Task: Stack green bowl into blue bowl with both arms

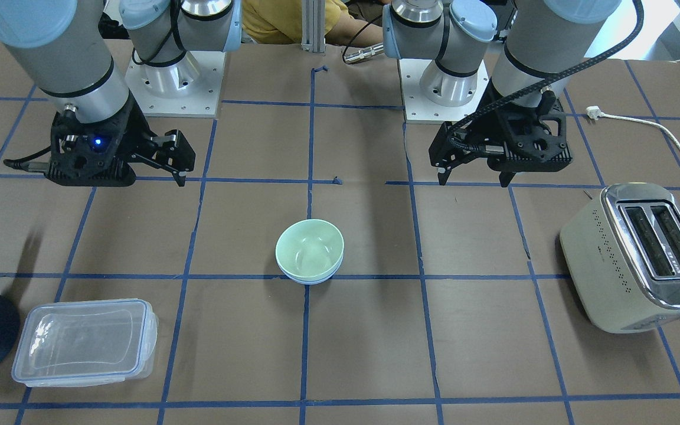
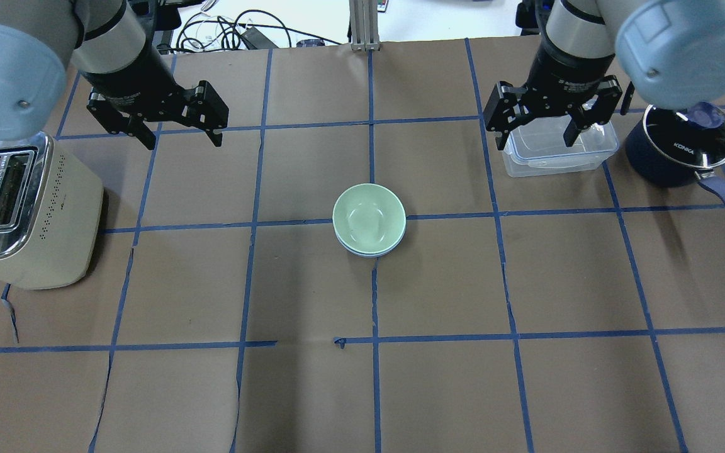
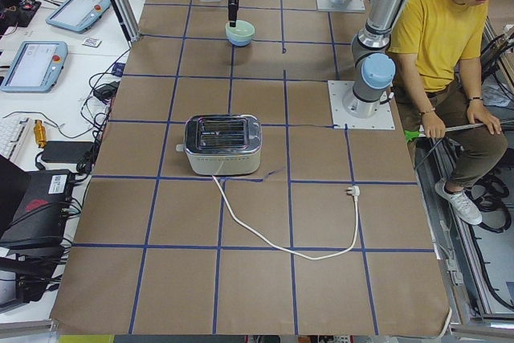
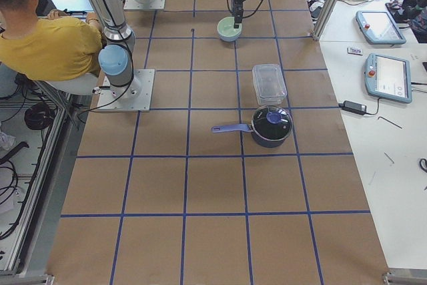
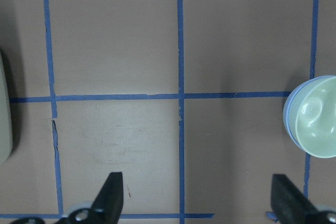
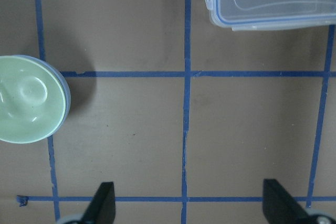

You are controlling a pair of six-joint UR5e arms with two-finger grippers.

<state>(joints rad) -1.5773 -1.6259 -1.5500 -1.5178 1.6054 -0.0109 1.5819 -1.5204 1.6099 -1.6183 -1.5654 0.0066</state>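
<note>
Left pincer [image 2: 182, 143] and right pincer [image 2: 535, 143] gape empty; green bowl [image 2: 369, 220] nests in blue bowl [image 5: 289, 115].

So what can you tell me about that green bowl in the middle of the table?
The green bowl is small, round, pale mint, smooth and glossy, plain and empty. It sits upright, nested inside a blue bowl of the same size, whose rim shows just beneath it. The pair stands near the middle of the brown table, on a blue tape line. The left gripper and right gripper hang open, well away; only the blue bowl touches it.
</note>
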